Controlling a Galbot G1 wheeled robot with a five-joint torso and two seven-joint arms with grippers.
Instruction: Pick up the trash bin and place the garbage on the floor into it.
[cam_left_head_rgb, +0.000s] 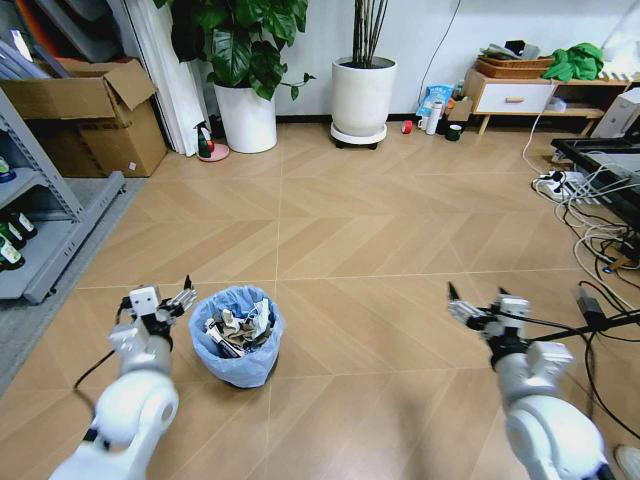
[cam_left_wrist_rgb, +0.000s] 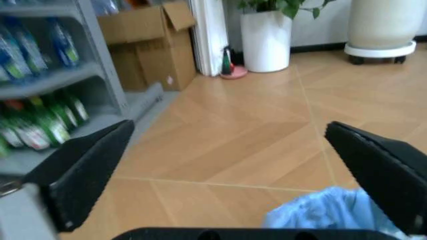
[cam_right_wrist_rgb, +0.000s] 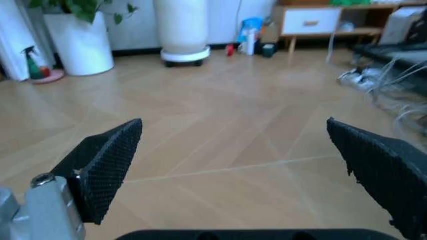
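The floor (cam_left_head_rgb: 380, 230) of tan chevron wood-look tiles spreads from the robot to the far wall, where two white plant pots (cam_left_head_rgb: 363, 97) stand; a metal shelf rack (cam_left_head_rgb: 40, 215) with bottles runs along the robot's left and a tangle of cables (cam_left_head_rgb: 590, 225) lies on its right. On the tiles just ahead of the robot, to its left of centre, stands the trash bin (cam_left_head_rgb: 238, 337), upright, lined with a crinkled light blue bag (its rim folded over the edge) and holding the garbage (cam_left_head_rgb: 238, 327), crumpled paper and dark scraps. The left gripper (cam_left_head_rgb: 181, 299) hovers just beside the bin on its left side, fingers spread wide and holding nothing; its wrist view catches the blue bag (cam_left_wrist_rgb: 327, 212) low between the fingers. The right gripper (cam_left_head_rgb: 462, 308) hangs well apart from the bin over bare tiles, likewise spread and unladen.
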